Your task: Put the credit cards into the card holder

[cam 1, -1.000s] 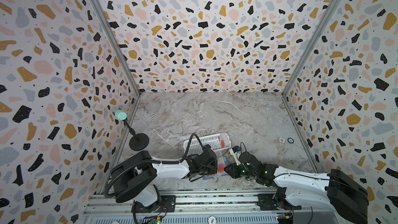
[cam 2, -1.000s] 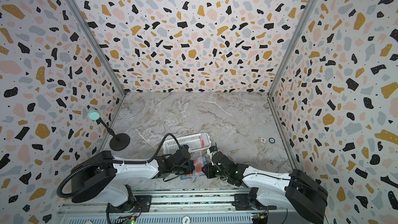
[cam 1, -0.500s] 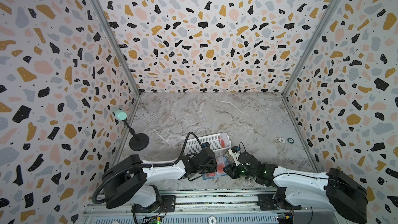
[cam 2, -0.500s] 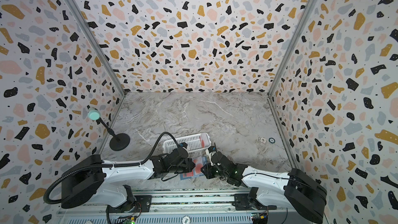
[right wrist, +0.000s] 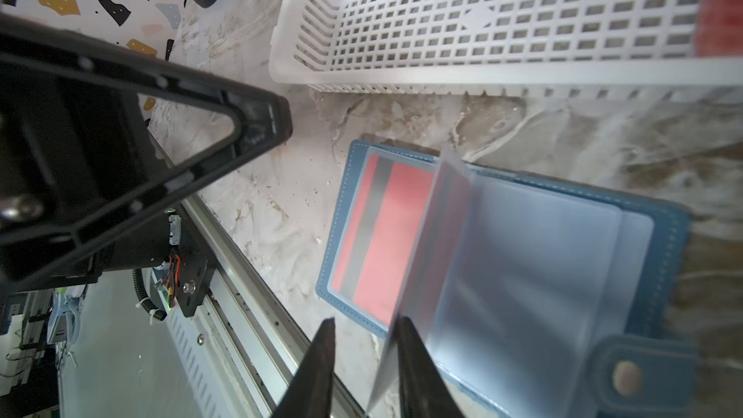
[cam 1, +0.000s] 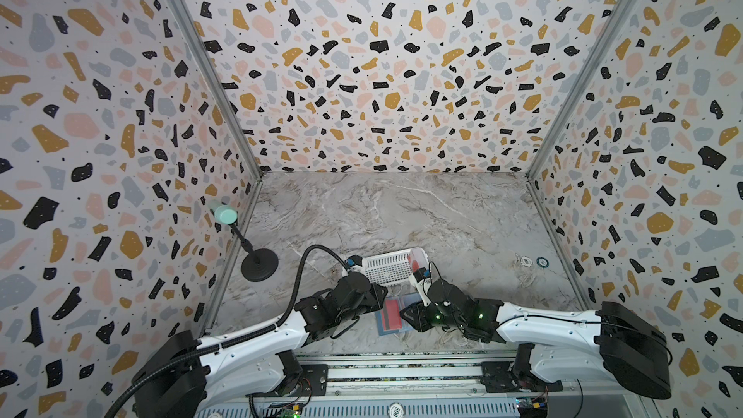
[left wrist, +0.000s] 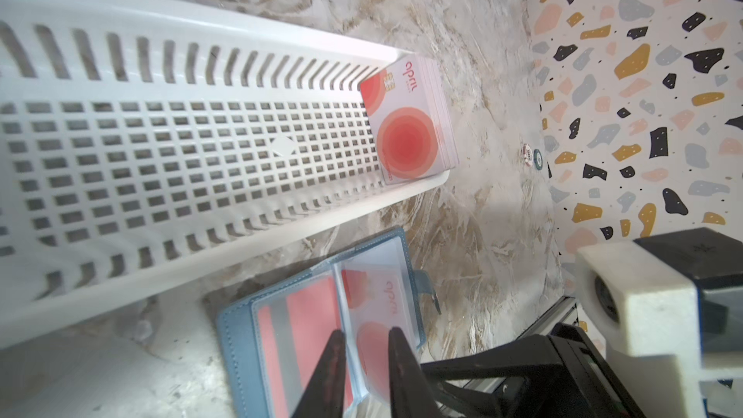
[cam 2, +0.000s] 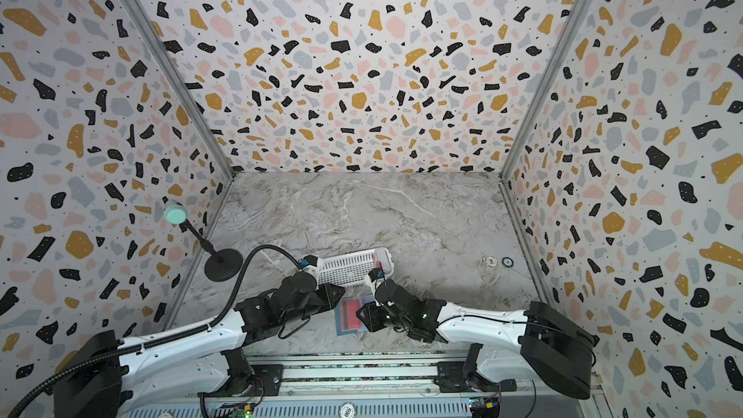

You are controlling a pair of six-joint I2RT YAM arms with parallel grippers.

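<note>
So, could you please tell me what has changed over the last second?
The left hand has opened and drawn back leftward, its elbow swinging low, uncovering the card holder with a red-backed credit card in its pocket. The right hand has moved slightly leftward and up; the white basket and the stand are about where they were.

Blue card holder; token apparently teal-rimmed

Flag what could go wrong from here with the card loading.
1. A clear leaf of the card holder stands between the right gripper's fingers; pulling back may drag it.
2. Remaining credit cards sit stacked at the basket's end; a pick may lift several.
3. Nearby, the left gripper hovers; arms could clash.
</note>
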